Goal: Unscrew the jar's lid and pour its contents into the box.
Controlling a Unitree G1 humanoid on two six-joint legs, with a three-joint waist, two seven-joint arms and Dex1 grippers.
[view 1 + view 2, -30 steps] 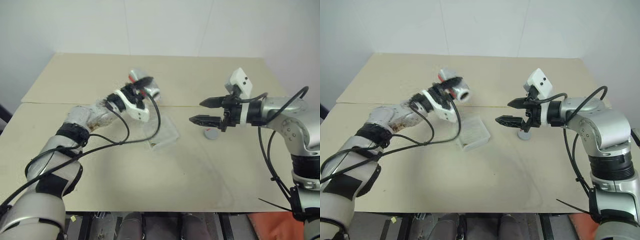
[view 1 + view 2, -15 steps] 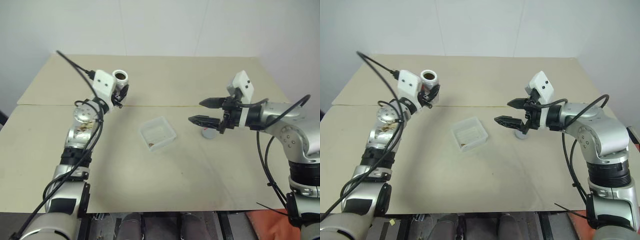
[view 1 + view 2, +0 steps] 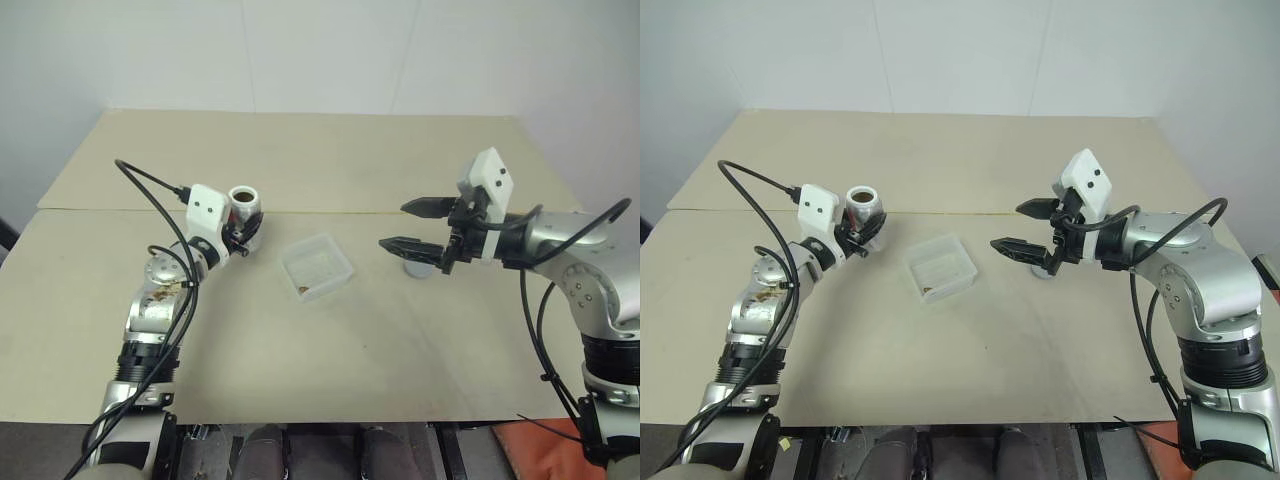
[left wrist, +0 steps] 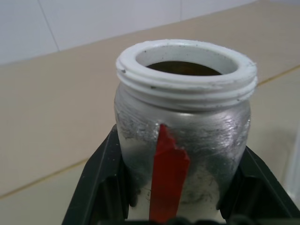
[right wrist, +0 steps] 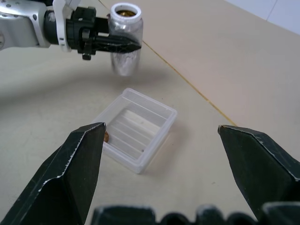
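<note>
Left eye view first, and the biggest thing is the desk (image 3: 330, 340), pale beige, with a seam running across behind the action. On it, near the middle, sits the box (image 3: 317, 267), clear and shallow, set between the two arms, I'd guess so either can reach it. A few brown bits lie at its near corner.

Over on the left, the left tool (image 3: 243, 232) is clamped shut on the jar (image 3: 245, 207), mouth up, held upright just off to the side of the box. Keeping it upright makes sense: it has already been tipped over the box. Its base hangs above the desk.

On the right, the right tool (image 3: 412, 226) hovers with its fingers spread wide, holding nothing. Right under it, on the desk, lies the lid (image 3: 418, 268), small and grey, partly hidden by the lower finger. Lid off, then, so my read is that the unscrewing and pouring are done and setting the jar down is the job in hand.

Now the wrist views add detail. Left wrist view shows the white threaded rim and the red mark on the jar's side, with the contents (image 4: 187, 68) dark inside the mouth. Right wrist view looks between the open fingers at the box's ribbed floor.
</note>
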